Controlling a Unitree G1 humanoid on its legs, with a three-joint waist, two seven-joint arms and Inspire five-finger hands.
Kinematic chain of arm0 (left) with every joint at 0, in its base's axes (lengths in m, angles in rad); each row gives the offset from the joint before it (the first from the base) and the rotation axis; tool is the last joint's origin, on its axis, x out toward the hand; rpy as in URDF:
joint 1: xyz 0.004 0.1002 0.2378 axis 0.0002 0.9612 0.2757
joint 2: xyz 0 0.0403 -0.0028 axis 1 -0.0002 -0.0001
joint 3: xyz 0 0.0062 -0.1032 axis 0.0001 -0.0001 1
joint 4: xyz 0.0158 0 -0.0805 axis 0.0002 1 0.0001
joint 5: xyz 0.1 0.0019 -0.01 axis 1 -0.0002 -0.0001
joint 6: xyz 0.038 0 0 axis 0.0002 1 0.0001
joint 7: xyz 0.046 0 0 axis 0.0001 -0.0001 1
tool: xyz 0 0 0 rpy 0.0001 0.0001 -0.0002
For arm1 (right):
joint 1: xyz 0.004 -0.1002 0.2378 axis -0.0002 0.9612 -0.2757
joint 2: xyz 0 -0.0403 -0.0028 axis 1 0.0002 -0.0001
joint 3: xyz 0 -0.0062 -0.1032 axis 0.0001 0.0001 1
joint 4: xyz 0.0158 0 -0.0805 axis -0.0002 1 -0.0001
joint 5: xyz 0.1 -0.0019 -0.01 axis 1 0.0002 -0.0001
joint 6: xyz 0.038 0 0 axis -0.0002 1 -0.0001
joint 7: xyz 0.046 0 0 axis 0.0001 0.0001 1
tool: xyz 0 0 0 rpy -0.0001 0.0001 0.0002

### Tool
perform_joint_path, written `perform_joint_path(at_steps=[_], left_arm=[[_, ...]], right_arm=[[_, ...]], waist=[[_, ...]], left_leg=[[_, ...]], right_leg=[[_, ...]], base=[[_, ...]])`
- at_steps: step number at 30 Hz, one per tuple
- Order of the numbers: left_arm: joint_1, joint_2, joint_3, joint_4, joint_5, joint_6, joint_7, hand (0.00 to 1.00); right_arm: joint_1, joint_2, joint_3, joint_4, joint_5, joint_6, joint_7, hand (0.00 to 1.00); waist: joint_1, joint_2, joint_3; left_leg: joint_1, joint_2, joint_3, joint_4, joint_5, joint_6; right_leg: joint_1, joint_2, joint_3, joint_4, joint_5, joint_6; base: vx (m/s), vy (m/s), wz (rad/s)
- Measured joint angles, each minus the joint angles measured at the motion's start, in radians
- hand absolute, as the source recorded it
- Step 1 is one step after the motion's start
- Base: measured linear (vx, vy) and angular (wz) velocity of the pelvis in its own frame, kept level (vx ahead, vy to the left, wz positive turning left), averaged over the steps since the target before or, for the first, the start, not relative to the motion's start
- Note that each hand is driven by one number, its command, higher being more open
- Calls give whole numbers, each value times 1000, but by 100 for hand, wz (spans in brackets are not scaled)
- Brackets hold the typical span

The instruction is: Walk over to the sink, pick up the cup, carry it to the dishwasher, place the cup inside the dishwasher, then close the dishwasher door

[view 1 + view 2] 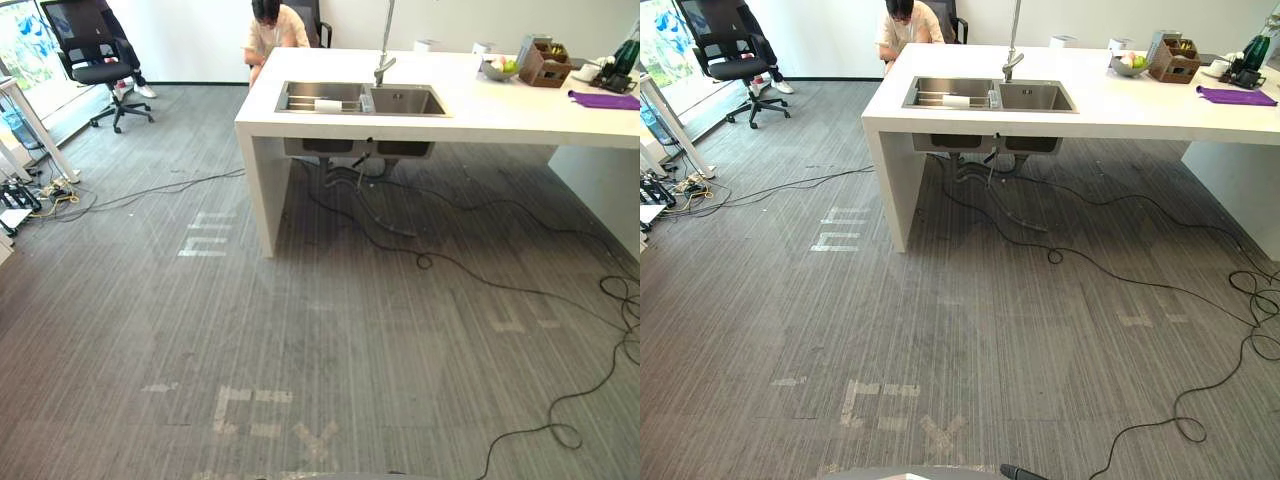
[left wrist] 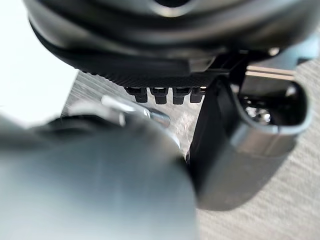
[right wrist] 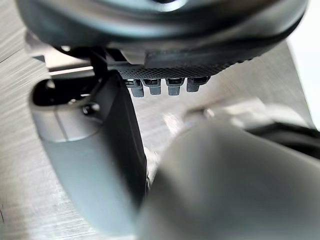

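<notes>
Two dark hands hang low at the robot's sides, and neither has hold of anything. In its own wrist view the left hand (image 2: 165,60) shows a row of fingers (image 2: 162,94) straight and relaxed beside the thumb (image 2: 215,125), with carpet past them. The right hand (image 3: 165,55) looks the same. I judge they hang this way because you are at the walking step, with nothing in reach to grasp.

Outward from the hands lies a wide stretch of grey striped carpet (image 1: 330,340) with pale tape marks (image 1: 205,245), then the white slab counter (image 1: 500,115). One stainless-steel sink (image 1: 405,100) is sunk into its top. It has two basins and one tall metal faucet (image 1: 385,65) at the back, by the divider between them. One small white cylindrical cup (image 1: 328,104) lies in the basin on the robot's left, apparently on its side and well apart from both hands.

Farther right on the counter you have one bowl of fruit (image 1: 500,68), one brown wooden box (image 1: 545,65), one green bottle (image 1: 628,50) and one flat purple cloth (image 1: 605,99). One person (image 1: 275,30) sits behind the counter's far edge. I count two black office chairs, one behind that person (image 1: 315,20) and one off to the left (image 1: 100,60).
</notes>
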Motion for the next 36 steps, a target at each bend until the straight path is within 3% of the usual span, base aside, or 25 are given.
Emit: perform_joint_path(at_steps=[4,12,19,26,36], left_arm=[[-8,0,-4,13,2,-27,-16,100],[1,-6,-18,12,3,-145,-10,100],[20,-24,6,15,-80,-236,46,100],[37,-41,45,19,-143,-286,47,100],[44,-41,44,21,-131,-295,37,100]], right_arm=[[-18,3,14,0,-43,-44,-34,100],[-27,1,18,-1,3,-21,7,100],[-26,6,12,1,233,9,77,100],[-16,14,10,8,306,2,102,100],[-14,12,10,26,312,-3,109,100]], waist=[[-1,-1,10],[1,-2,19],[0,-6,21],[2,-13,23],[2,-24,16]], left_leg=[[6,-1,-27,-30,16,-7],[21,-1,-39,-41,18,-11],[35,-2,-36,-47,18,-11],[38,-12,-37,-47,20,-9],[38,-25,-50,-49,34,-2]], right_leg=[[0,-2,-36,0,-8,15],[17,-6,-76,12,-24,41],[18,-11,-77,31,-30,49],[18,-21,-84,41,-31,47],[19,-35,-102,44,-34,42]], base=[[6,-13,19],[-5,3,14],[-32,4,0],[-55,0,1],[-45,-10,4]])
